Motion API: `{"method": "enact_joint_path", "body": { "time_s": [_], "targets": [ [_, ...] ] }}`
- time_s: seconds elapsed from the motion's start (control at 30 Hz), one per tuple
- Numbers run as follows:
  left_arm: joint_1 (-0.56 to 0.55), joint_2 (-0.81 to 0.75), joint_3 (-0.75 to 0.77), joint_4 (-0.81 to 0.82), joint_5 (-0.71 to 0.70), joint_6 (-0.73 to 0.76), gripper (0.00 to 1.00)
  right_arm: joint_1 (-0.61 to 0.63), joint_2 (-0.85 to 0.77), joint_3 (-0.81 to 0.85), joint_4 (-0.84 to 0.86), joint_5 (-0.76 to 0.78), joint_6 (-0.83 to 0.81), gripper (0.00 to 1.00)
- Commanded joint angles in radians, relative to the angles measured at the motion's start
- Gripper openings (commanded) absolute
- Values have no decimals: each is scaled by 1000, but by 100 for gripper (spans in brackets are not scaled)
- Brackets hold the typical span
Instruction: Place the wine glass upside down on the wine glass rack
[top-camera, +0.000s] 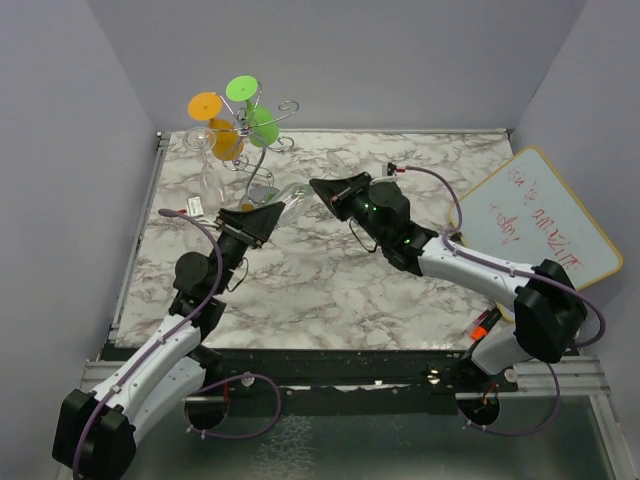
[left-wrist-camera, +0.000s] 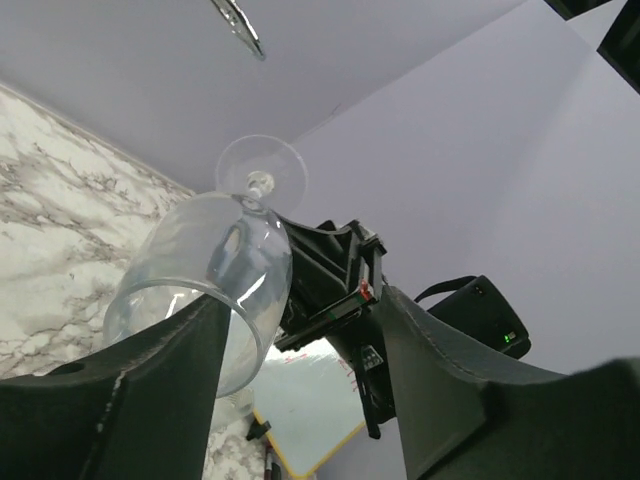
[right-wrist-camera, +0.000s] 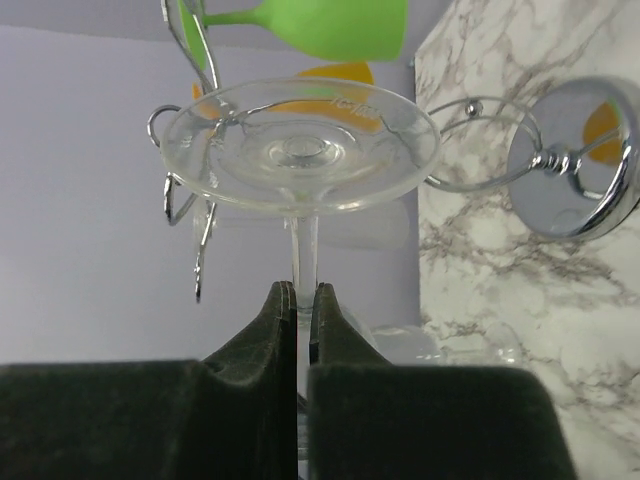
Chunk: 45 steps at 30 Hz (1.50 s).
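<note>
A clear wine glass (top-camera: 290, 199) hangs tilted in the air between my two grippers, in front of the wine glass rack (top-camera: 262, 122). My right gripper (top-camera: 322, 189) is shut on its stem (right-wrist-camera: 303, 250), just under the round foot (right-wrist-camera: 300, 145). My left gripper (top-camera: 262, 216) is open, jaws wide apart. The glass bowl (left-wrist-camera: 200, 280) lies against its left finger (left-wrist-camera: 170, 370); the right finger (left-wrist-camera: 440, 370) stands clear of it. The silver rack shows behind the foot in the right wrist view, with its curled arms (right-wrist-camera: 470, 140) and its shiny round base (right-wrist-camera: 575, 160).
Green (top-camera: 262, 125) and orange (top-camera: 222, 135) glasses and clear ones (top-camera: 203, 140) hang on the rack. A whiteboard (top-camera: 535, 225) with red writing leans at the right, with a marker (top-camera: 483, 322) at its near corner. Walls close in the marble table (top-camera: 330, 280) on three sides.
</note>
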Motion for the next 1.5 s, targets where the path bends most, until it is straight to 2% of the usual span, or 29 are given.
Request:
{"method": "enact_joint_path", "body": {
  "time_s": [0.0,0.13,0.27,0.33,0.53,0.7,0.8,0.97,1.13,1.47],
  "targets": [
    [-7,-69,-16,-52,-29,-5,67,3,-91,-20,124,80,-283,1],
    [-7,-144,35,-248,-47,71,78,-4,-154,-50,147,55,-543,1],
    [-7,-208,107,-483,-112,141,87,-14,-194,-53,85,62,-808,1],
    [-7,-221,167,-620,-143,165,89,-41,-206,-76,130,26,-876,1],
    [-7,-208,341,-833,-182,316,91,-100,-187,-16,117,-149,-1071,1],
    [-7,-196,508,-969,-280,478,91,-108,-144,74,52,-217,-1215,1],
    [-7,-179,601,-1022,-310,564,91,-108,-102,133,36,-310,-1285,1],
    [-7,-160,693,-1051,-313,652,91,-110,4,248,-5,-358,-1333,1],
    [-7,-158,701,-1047,-322,657,91,-112,138,357,-39,-356,-1318,1],
    [-7,-146,674,-1046,-299,636,91,-112,265,444,-31,-457,-1318,1]
  ]
}}
